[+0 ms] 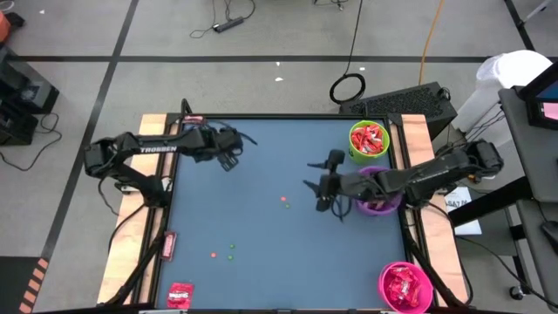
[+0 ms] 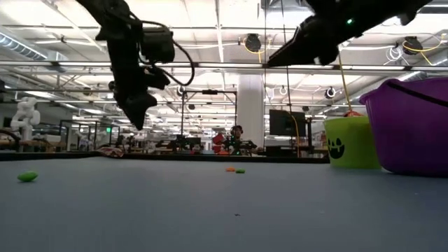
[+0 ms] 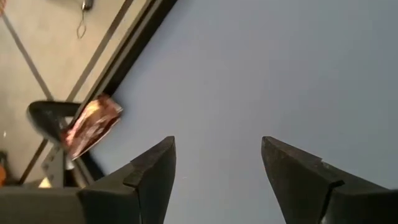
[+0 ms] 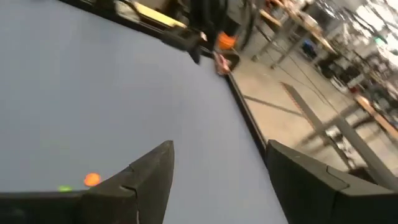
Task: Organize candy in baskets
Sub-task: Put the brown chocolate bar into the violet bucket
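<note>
Both grippers hang open above the blue mat with nothing between their fingers. My left gripper (image 1: 237, 150) (image 3: 217, 146) is at the far left, slanting down; its dark fingers also show in the low view (image 2: 136, 108). A wrapped red candy (image 3: 92, 126) (image 1: 192, 119) lies on the table's far left edge, beyond it. My right gripper (image 1: 316, 181) (image 4: 221, 149) is right of the middle, beside the purple basket (image 1: 378, 202). The green basket (image 1: 369, 139) and the pink basket (image 1: 405, 286) hold red candy.
Two more candies lie at the table's left, one on the mat's edge and one near the front corner (image 1: 180, 295). Tiny round dots lie loose on the mat (image 1: 284, 201) (image 1: 231, 251). The mat (image 1: 261, 227) between the arms is bare but for a few of these dots.
</note>
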Robot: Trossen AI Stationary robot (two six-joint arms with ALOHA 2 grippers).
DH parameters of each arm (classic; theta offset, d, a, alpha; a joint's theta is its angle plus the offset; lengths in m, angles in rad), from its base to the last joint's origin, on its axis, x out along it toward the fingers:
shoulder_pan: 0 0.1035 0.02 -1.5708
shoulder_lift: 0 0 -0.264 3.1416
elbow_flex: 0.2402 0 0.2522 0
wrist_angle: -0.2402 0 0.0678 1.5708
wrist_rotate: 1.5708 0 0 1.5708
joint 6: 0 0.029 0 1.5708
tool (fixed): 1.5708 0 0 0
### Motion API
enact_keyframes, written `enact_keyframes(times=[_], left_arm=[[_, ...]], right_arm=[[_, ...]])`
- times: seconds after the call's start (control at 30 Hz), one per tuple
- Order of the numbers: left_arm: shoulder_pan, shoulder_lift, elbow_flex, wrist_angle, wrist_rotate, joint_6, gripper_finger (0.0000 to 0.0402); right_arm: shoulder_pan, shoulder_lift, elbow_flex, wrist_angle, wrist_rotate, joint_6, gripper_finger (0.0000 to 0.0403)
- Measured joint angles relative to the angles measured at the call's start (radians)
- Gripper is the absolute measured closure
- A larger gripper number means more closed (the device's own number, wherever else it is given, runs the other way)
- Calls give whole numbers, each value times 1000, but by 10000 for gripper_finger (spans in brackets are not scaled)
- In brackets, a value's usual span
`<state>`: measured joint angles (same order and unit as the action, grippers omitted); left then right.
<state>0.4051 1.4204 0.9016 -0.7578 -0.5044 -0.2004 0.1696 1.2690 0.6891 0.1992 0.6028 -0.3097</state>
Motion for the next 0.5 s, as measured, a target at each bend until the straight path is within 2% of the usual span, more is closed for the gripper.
enact_keyframes(times=[0.13,0.3,0.5], left_arm=[[129,4,0,-3,42,87,159],[301,52,0,-7,148,210,159],[419,132,0,9,90,397,159]], right_arm=[[-49,-1,0,-10,-40,13,172],[-97,3,0,-8,-119,27,185],[-146,28,1,-26,-139,47,193]])
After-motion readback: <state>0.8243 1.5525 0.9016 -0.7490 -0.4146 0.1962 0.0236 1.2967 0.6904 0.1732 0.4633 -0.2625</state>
